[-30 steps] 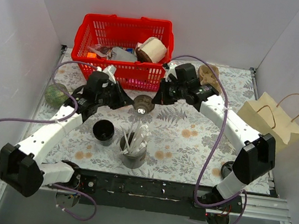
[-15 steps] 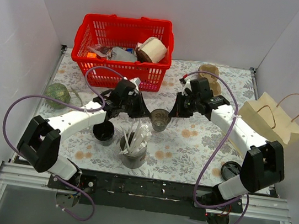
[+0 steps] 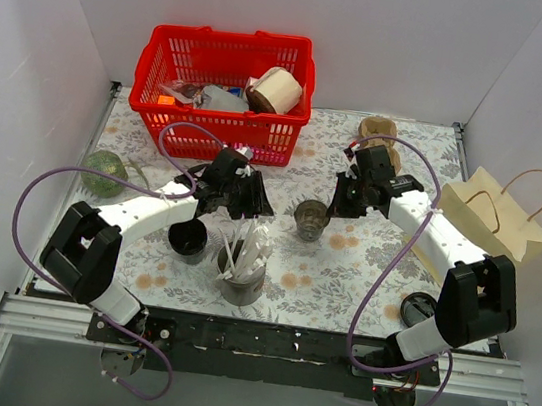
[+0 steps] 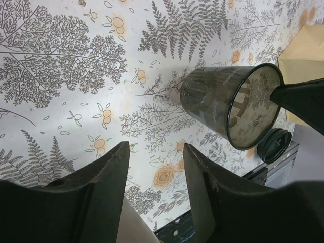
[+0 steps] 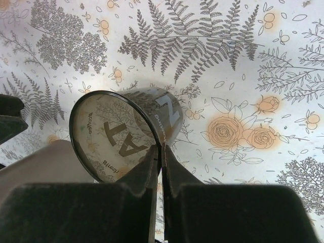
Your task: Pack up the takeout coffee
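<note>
R gripper (image 5: 161, 153) is pinched tight on the rim of the dark see-through takeout cup (image 5: 124, 129). Cup is upright, mouth up, over mid floral mat (image 3: 357, 271). L gripper (image 4: 154, 151) has jaws apart w/ nothing between them, cup just beyond. Paper bag (image 3: 495, 222) stands at far right.

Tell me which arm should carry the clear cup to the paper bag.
Right. The right gripper is shut on the cup's rim, and the paper bag lies on that side. The left gripper stands open, apart from the cup.
</note>
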